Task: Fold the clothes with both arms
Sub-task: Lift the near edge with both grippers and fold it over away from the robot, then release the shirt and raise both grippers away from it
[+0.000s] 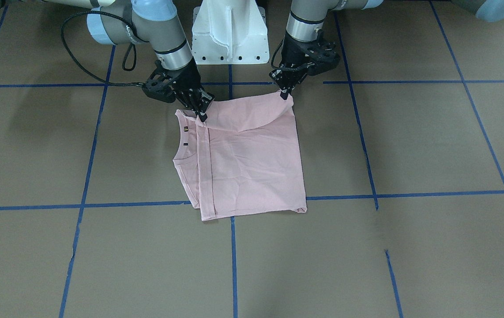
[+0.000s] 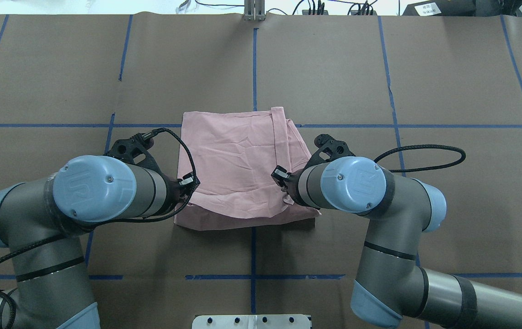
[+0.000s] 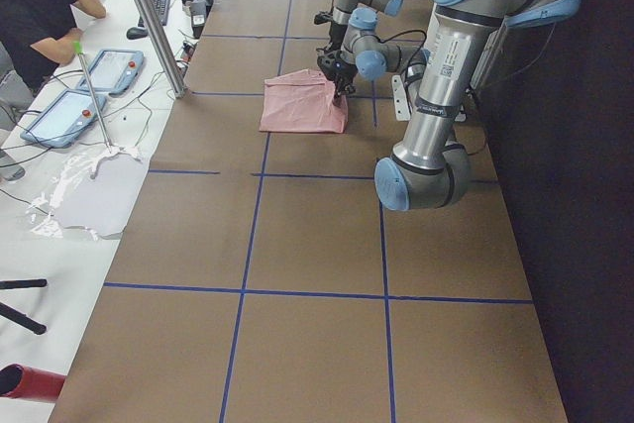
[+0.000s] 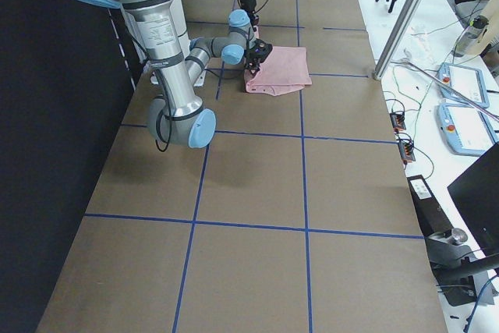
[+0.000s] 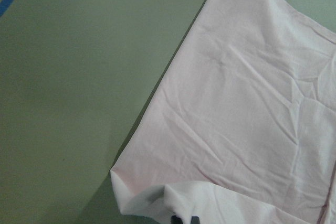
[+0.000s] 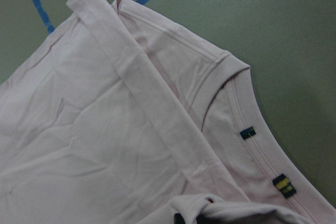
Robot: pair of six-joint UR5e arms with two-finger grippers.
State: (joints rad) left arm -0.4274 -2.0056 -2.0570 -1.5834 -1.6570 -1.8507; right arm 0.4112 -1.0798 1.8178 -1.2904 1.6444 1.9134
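The pale pink T-shirt (image 1: 252,163) lies folded into a rough rectangle on the brown table, plain side up; the Snoopy print is hidden. Its ribbed neck (image 6: 239,103) points to the robot's right. My left gripper (image 1: 285,94) is shut on the shirt's near corner on its side and holds it slightly raised. My right gripper (image 1: 201,115) is shut on the near corner by the neck. In the overhead view both grippers (image 2: 189,182) (image 2: 281,175) sit at the shirt's (image 2: 238,155) near edge, which sags between them. The left wrist view shows the lifted cloth edge (image 5: 210,198).
The white pedestal (image 1: 230,31) stands just behind the shirt, between the arms. Blue tape lines (image 1: 234,247) grid the brown table. An operator (image 3: 35,17) sits with tablets (image 3: 59,111) and a metal post (image 3: 149,17) beyond the far edge.
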